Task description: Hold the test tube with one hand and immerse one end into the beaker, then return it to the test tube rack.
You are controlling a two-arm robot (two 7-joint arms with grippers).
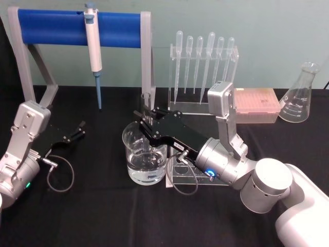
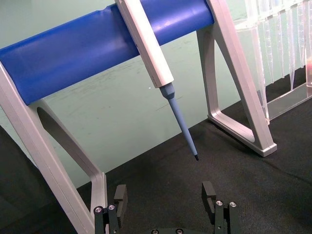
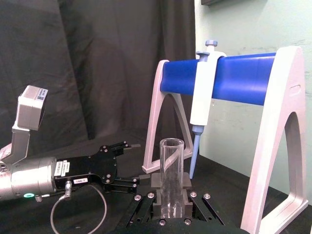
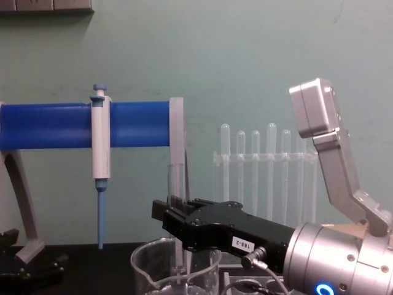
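Glass test tube (image 3: 171, 163) tight in the right gripper (image 1: 148, 117), tip indistinct inside beaker (image 1: 127, 150).

Illumination is even, diffuse and moderately bright. The wall (image 4: 258, 61) is uniformly lit, with one soft shadow beside the stand leg (image 4: 177, 141). The black cloth (image 1: 92, 211) reads dark. Small glints sit on the beaker (image 1: 134, 138) and, far right, on the flask (image 1: 300, 100).
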